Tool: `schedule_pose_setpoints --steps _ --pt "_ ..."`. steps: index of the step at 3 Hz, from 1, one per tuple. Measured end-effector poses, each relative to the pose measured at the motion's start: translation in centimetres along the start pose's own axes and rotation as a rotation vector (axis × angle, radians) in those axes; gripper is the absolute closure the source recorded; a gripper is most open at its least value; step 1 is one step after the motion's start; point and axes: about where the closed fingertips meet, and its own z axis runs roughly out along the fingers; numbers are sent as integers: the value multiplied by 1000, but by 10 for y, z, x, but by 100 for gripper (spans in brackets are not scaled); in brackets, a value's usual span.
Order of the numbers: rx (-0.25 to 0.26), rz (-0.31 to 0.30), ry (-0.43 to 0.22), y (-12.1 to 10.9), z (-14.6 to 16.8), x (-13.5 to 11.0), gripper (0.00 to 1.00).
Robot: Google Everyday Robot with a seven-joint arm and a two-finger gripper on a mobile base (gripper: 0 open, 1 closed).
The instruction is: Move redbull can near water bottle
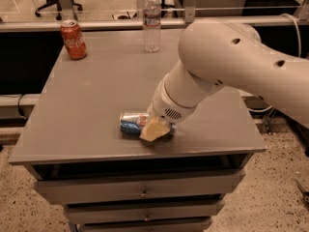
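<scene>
The redbull can (131,122) lies on its side near the front edge of the grey table (96,95), blue and silver with a red logo. My gripper (155,129) is down over the can's right half, its pale finger in front of the can and hiding part of it. The water bottle (151,21) stands upright at the back middle of the table, far from the can.
An orange-red cola can (73,39) stands at the back left corner. My large white arm (227,66) reaches in from the right over the table's right half. Drawers sit under the tabletop. A rail and chairs are behind the table.
</scene>
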Motion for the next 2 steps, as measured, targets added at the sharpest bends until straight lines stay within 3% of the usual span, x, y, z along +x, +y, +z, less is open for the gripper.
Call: schedule_pose_setpoints --steps 1,2 --pt "48 12 16 -26 -18 8 78" --pt "154 23 17 -72 -74 20 100"
